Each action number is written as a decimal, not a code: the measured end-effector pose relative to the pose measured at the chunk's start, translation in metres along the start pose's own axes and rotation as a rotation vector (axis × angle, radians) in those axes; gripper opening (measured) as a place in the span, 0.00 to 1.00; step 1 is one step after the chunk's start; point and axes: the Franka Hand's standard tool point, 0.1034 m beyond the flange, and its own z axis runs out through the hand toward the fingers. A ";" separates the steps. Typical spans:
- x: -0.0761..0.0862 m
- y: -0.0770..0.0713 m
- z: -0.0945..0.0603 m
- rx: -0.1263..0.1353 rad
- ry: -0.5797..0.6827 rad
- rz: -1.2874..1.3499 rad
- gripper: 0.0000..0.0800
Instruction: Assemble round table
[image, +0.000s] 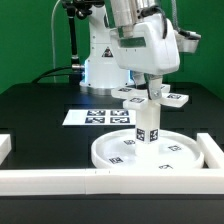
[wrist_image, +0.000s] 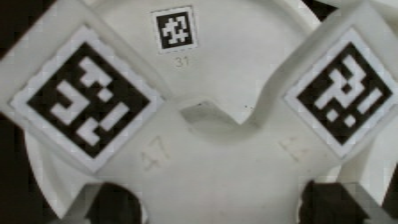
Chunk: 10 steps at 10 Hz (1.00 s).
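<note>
The large rimmed round disc (image: 165, 152) lies flat on the black table, by the front rail. The short cylinder leg (image: 147, 127) stands upright on the disc's middle. The cross-shaped base (image: 152, 97) sits level on top of the leg, its tagged arms spread out. My gripper (image: 150, 85) comes straight down onto the base's centre. In the wrist view the base (wrist_image: 205, 90) fills the picture with its tags. My dark fingers (wrist_image: 111, 200) stand on either side of its white body, and the gripper (wrist_image: 222, 205) is shut on it.
The marker board (image: 98, 117) lies flat behind the disc toward the exterior view's left. Long white border rails run along the front (image: 50, 178), the exterior view's right (image: 212, 150) and the exterior view's left edge (image: 5, 147). The arm's white pedestal (image: 100, 65) stands at the back.
</note>
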 end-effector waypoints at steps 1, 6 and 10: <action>0.003 0.001 0.001 0.041 0.002 0.176 0.55; 0.001 0.002 0.001 0.118 -0.002 0.542 0.55; -0.011 -0.005 -0.014 0.071 -0.051 0.431 0.81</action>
